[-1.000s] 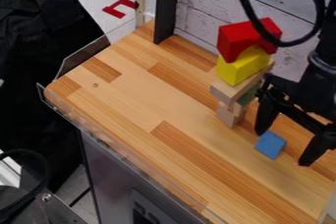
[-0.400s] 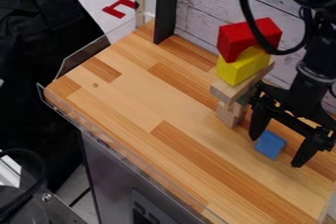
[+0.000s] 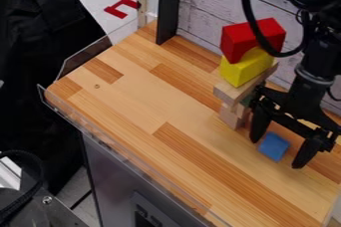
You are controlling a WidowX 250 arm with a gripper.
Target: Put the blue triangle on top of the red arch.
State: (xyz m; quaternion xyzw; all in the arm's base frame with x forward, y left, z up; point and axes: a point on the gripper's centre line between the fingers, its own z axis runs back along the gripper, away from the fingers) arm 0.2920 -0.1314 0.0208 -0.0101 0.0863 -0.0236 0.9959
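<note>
In the camera view, hangs at the right with the arm [image 3: 323, 56] slanting down and slightly leftward from the top edge, ending in the gripper [image 3: 275, 153], low over the tabletop [image 3: 133, 106]. Holds its fingers spread wide, one to each side of the blue triangle [image 3: 273, 146]; cannot tell whether touching it. Lies on the tabletop, in the triangle's case, near the foot of a stack with wooden blocks [image 3: 232, 92] low, a yellow block [image 3: 241, 73] above and the red arch [image 3: 236, 43] topmost.
</note>
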